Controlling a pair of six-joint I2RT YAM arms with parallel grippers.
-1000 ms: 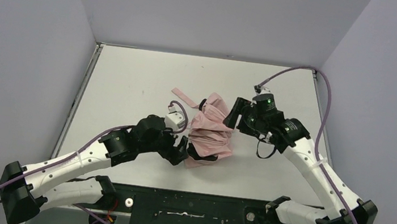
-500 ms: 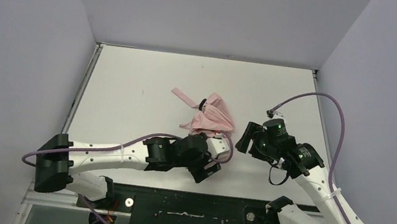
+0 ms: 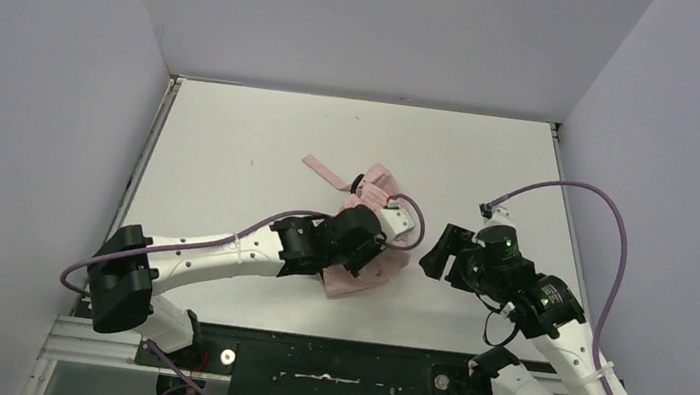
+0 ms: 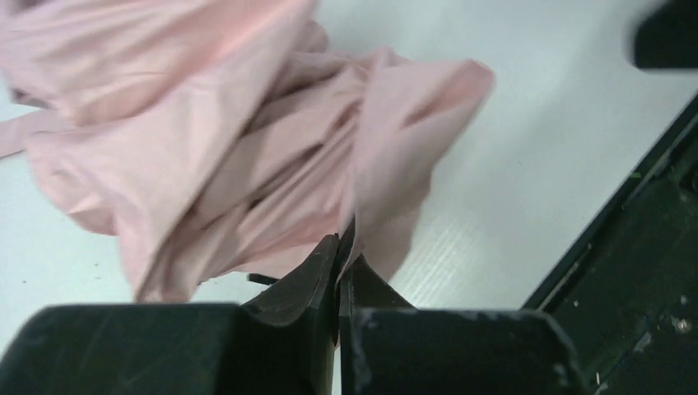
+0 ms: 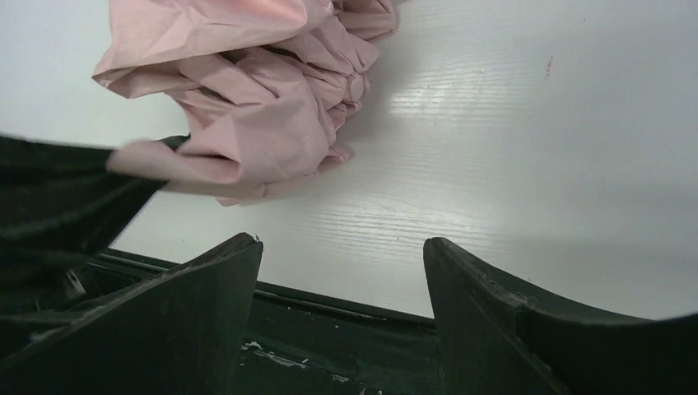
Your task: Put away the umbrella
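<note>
Nearest you, the black metal rail [image 3: 335, 367] runs along the table's [image 3: 232, 143] front edge, scuffed and dusty. Just beyond it, your right gripper [image 5: 342, 243] has drawn back toward that edge since a second ago, when it was up against the umbrella [image 3: 355, 284]. It now hangs over bare tabletop with its jaws spread wide and nothing between them. Its purple cable [image 3: 569, 189] arches over the table's right side.

Your left gripper [image 4: 339, 247] has changed most. Half a second ago it stood open nearer the front edge. Now it has moved in over the table's middle and its jaws are pressed together, with a thin fold of the umbrella's fabric caught at their tips. The fingers [image 4: 296, 288] are dark, smooth and wedge-shaped.

The umbrella lies collapsed at the middle of the table, a crumpled heap of pale pink cloth. The cloth is soft, matte and deeply creased, with one flap now spread toward the front edge. The tabletop is white with a fine wood-grain ribbing and a slight sheen. Farther back, the flat pink strap [image 3: 321, 168] trails out leftward across the table.
</note>
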